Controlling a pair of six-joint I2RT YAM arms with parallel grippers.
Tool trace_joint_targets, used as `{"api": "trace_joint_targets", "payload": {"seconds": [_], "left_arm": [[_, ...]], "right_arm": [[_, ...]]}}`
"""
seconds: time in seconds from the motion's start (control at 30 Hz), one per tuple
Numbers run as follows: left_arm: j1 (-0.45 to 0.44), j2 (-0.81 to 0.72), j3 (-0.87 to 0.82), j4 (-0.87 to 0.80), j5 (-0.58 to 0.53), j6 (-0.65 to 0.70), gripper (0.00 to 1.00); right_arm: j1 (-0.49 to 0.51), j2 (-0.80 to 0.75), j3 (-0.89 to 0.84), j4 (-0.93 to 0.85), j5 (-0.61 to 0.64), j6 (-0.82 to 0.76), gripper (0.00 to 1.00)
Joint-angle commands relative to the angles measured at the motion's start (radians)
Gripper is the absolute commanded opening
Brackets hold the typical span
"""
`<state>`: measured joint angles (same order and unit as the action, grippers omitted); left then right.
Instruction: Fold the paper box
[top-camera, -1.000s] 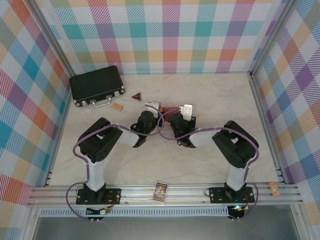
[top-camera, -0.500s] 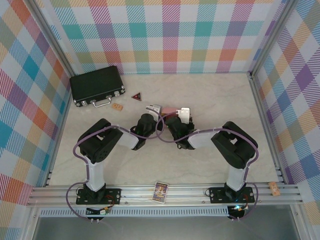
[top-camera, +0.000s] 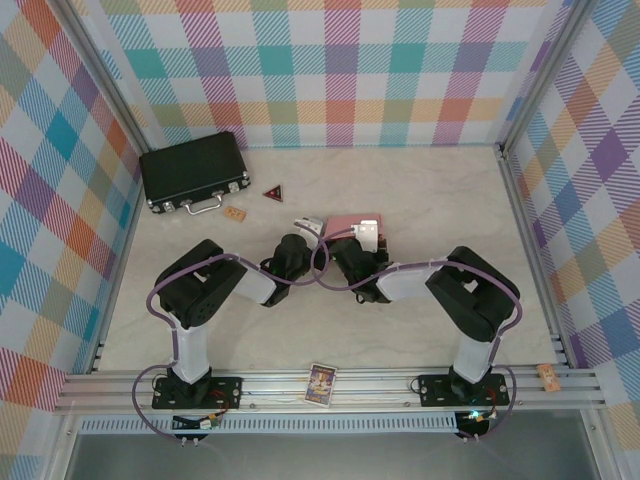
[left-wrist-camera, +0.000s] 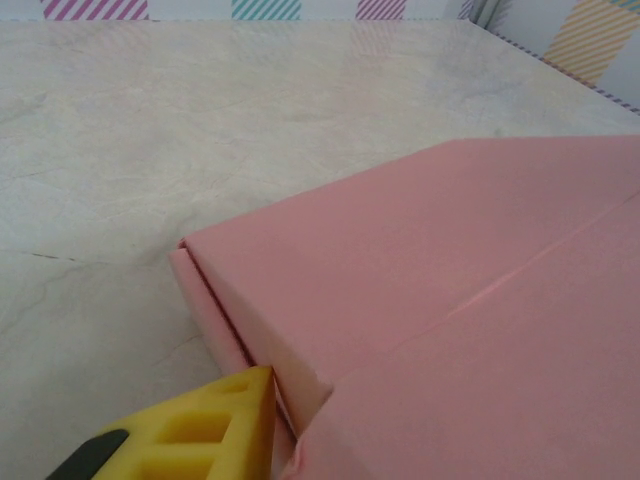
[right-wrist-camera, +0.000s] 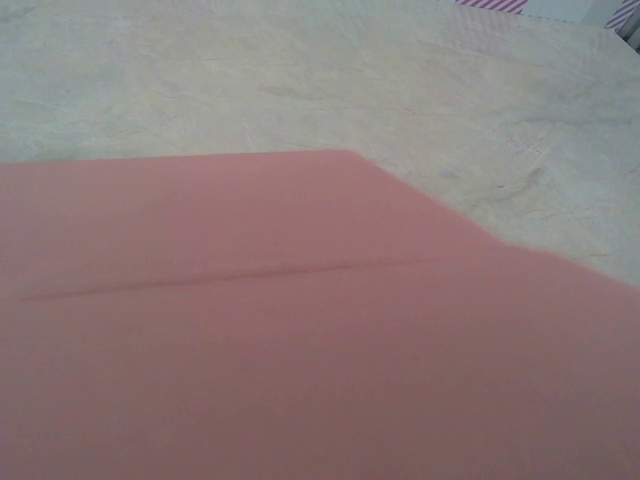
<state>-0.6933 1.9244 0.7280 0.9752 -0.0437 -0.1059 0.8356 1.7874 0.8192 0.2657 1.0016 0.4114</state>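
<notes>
Cardboard, thin, matte and salmon-pink: from above, one paper box (top-camera: 343, 221) lies low on the pale marbled table (top-camera: 430, 190). My left claw (top-camera: 311, 228) and right claw (top-camera: 363, 233) sit at its near edge, and one hard black case (top-camera: 193, 170) lies well off to its far left. From my left wrist, the box shows a folded corner flap and one straight crease, with my hollow-celled yellow finger (left-wrist-camera: 205, 435) just beside that corner. From my right wrist it is a smooth pink sheet with one crease. I cannot tell whether either claw is apart or together.
</notes>
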Motion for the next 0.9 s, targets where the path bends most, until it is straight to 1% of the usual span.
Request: {"api": "trace_joint_targets", "payload": {"seconds": [0.0,0.07,0.17,0.43,0.73,0.87], "left_arm": [[-0.028,-0.033,-0.010,0.025,0.037,0.025,0.28],[-0.026,-0.033,-0.010,0.019,0.035,0.028,0.28],[-0.028,-0.031,-0.009,0.012,0.033,0.032,0.27],[-0.028,-0.034,0.004,-0.013,0.024,0.040,0.27],[-0.028,-0.066,-0.003,-0.047,-0.020,0.070,0.30],[-0.027,-0.083,-0.007,-0.061,-0.034,0.079,0.32]], "right_arm": [[0.015,-0.036,-0.009,-0.034,-0.012,0.030,0.40],[0.015,-0.042,-0.011,-0.050,-0.012,0.035,0.42],[0.016,-0.043,-0.013,-0.068,-0.013,0.044,0.44],[0.017,-0.047,-0.001,-0.114,-0.013,0.051,0.45],[0.017,-0.095,0.006,-0.239,-0.021,0.072,0.49],[0.016,-0.109,0.003,-0.277,-0.044,0.078,0.50]]}}
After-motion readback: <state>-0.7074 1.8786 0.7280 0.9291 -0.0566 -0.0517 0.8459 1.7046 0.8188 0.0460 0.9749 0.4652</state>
